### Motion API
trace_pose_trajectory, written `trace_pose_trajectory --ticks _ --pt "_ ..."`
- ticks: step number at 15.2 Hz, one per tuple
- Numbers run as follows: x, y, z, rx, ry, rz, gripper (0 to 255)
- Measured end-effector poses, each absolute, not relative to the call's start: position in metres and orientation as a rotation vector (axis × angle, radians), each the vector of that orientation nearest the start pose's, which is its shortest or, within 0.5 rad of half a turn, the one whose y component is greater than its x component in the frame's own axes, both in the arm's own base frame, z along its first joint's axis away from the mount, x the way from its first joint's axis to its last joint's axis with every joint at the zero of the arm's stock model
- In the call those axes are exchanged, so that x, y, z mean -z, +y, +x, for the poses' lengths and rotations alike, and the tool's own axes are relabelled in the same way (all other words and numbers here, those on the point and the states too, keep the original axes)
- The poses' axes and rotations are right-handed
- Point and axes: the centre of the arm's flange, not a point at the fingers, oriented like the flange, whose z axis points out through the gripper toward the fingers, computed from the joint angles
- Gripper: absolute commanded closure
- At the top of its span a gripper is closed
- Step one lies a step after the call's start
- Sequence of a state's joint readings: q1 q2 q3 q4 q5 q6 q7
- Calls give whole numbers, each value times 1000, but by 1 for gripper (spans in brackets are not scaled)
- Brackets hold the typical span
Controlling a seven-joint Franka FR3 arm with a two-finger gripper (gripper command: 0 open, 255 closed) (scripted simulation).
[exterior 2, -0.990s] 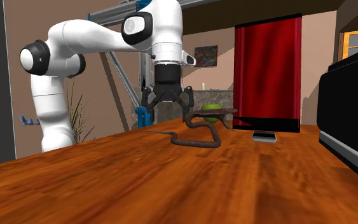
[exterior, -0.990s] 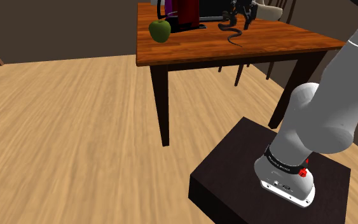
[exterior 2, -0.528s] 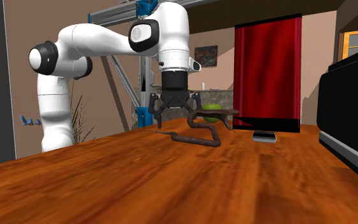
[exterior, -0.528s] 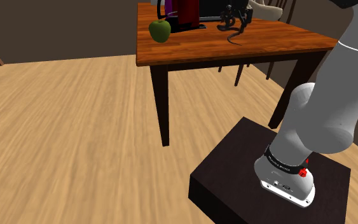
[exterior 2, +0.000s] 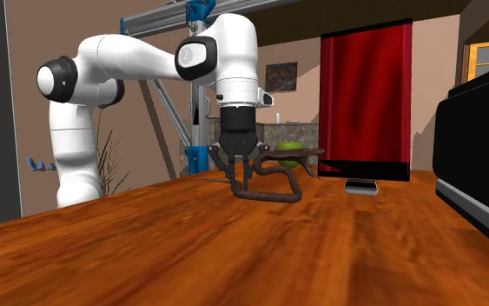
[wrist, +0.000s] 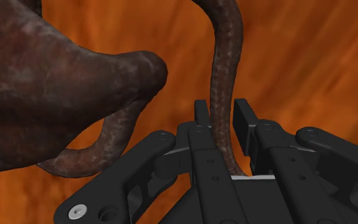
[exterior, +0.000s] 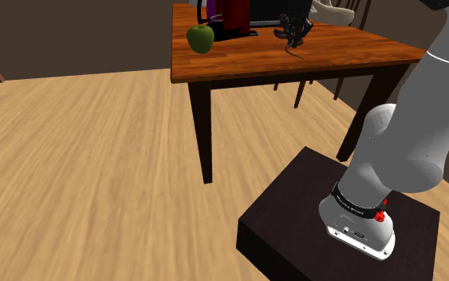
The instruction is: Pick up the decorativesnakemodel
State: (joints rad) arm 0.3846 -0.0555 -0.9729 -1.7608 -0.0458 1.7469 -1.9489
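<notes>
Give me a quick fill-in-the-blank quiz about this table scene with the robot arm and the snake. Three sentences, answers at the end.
1. The apple on the table is ___ in colour.
2. The gripper has the thin body of the snake ___ its two fingers.
3. The tall panel standing on the table beyond the snake is ___.

Missing words: green; between; red.

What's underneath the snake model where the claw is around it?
The orange-brown wooden tabletop lies under the snake model. The claw is still partly open around its thin body. The snake's thicker part and the claw's black fingers hide the table directly beneath them.
</notes>
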Motion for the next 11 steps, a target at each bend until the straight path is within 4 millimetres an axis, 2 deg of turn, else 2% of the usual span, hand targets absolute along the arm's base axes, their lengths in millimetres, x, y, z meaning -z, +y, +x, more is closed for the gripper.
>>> trace_pose_trajectory --ticks 5,11 --pt "-567 -321 453 7 -1993 -2446 255" --pt "-594 -323 453 3 -1989 -2445 255"
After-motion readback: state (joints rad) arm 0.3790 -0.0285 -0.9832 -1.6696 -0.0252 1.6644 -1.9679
